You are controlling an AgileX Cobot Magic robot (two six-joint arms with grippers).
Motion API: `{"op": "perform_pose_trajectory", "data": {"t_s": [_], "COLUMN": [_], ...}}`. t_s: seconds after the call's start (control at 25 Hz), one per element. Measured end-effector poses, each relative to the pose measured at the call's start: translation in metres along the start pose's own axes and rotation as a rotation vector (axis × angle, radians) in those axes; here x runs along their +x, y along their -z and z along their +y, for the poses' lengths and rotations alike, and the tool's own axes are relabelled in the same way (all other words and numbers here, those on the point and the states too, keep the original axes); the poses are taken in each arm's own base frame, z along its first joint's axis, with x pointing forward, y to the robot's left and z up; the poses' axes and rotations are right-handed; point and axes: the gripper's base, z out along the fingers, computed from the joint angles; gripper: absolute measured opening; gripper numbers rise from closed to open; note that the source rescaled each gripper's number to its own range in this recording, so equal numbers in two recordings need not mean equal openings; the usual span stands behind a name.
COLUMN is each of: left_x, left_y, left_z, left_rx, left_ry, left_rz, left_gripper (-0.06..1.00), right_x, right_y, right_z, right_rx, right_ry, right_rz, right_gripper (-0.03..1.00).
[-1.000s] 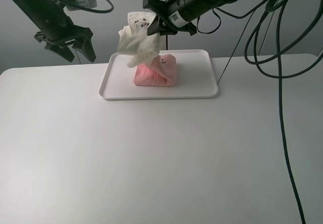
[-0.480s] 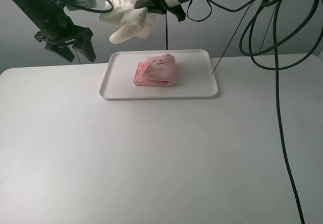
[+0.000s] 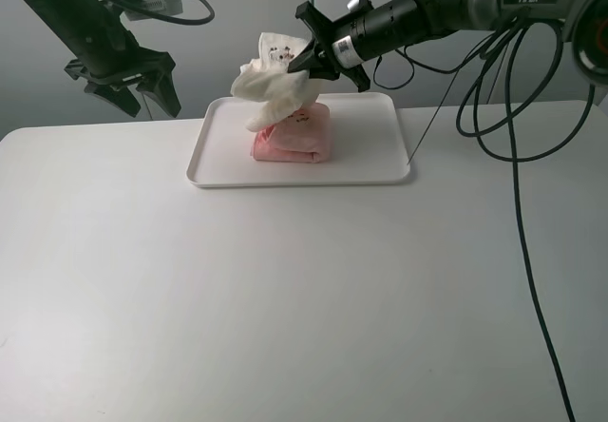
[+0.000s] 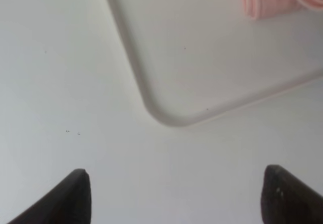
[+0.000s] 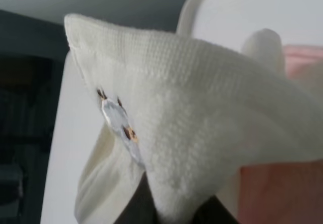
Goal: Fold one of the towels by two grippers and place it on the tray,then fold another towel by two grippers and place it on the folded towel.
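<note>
A folded pink towel (image 3: 294, 136) lies on the white tray (image 3: 380, 161) at the back of the table. My right gripper (image 3: 312, 58) is shut on a bunched cream towel (image 3: 271, 85) and holds it above the pink towel, its lower end touching the pink one. The cream towel fills the right wrist view (image 5: 202, 133), with the pink towel (image 5: 282, 193) under it. My left gripper (image 3: 147, 94) is open and empty, in the air left of the tray. Its fingertips (image 4: 75, 193) show in the left wrist view over the bare table short of the tray's corner (image 4: 166, 115).
The white table (image 3: 285, 298) stretches wide in front of the tray. Black cables (image 3: 522, 203) hang down on the right side. A grey wall stands behind the table.
My right gripper swung the cream towel up high and left, then brought it back down over the pink towel. The left arm has not moved.
</note>
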Motion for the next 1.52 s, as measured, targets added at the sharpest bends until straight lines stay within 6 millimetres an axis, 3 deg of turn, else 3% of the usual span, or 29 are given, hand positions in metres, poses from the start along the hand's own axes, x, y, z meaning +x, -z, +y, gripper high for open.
{"op": "perform_pose_trajectory", "data": {"t_s": [0.2,0.48,0.56,0.72,0.76,0.84,1.0,1.16,1.36,1.52], "left_x": [0.001,0.001,0.001,0.001,0.001,0.002,0.002,0.006,0.011,0.038], "left_y": [0.000,0.000,0.000,0.000,0.000,0.000,0.000,0.006,0.047,0.080], "left_z": [0.000,0.000,0.000,0.000,0.001,0.001,0.002,0.000,-0.009,-0.017], "left_rx": [0.001,-0.001,-0.001,-0.004,-0.006,-0.016,-0.023,-0.015,-0.029,-0.057], "left_ry": [-0.001,-0.002,-0.002,-0.004,-0.007,-0.017,-0.026,-0.043,-0.068,-0.079], "left_rz": [0.010,0.011,0.011,0.012,0.013,0.019,0.026,0.057,-0.025,-0.086], "left_gripper": [0.88,0.88,0.88,0.88,0.88,0.88,0.88,0.88,0.88,0.88], "right_x": [0.008,0.010,0.009,0.008,0.007,0.003,-0.007,-0.012,-0.002,0.032], "right_y": [-0.015,-0.016,-0.016,-0.014,-0.013,-0.005,0.029,0.079,0.138,0.171], "right_z": [-0.032,-0.038,-0.039,-0.036,-0.034,-0.024,0.008,0.051,0.093,0.098], "right_rx": [0.126,0.177,0.180,0.174,0.170,0.177,0.262,0.378,0.477,0.560], "right_ry": [0.060,0.099,0.101,0.101,0.122,0.187,0.343,0.457,0.551,0.557], "right_rz": [0.054,0.072,0.064,0.055,0.052,0.040,0.006,-0.031,-0.078,-0.048], "right_gripper": [0.07,0.08,0.21,0.81,0.92,0.98,1.00,1.00,0.99,0.98]}}
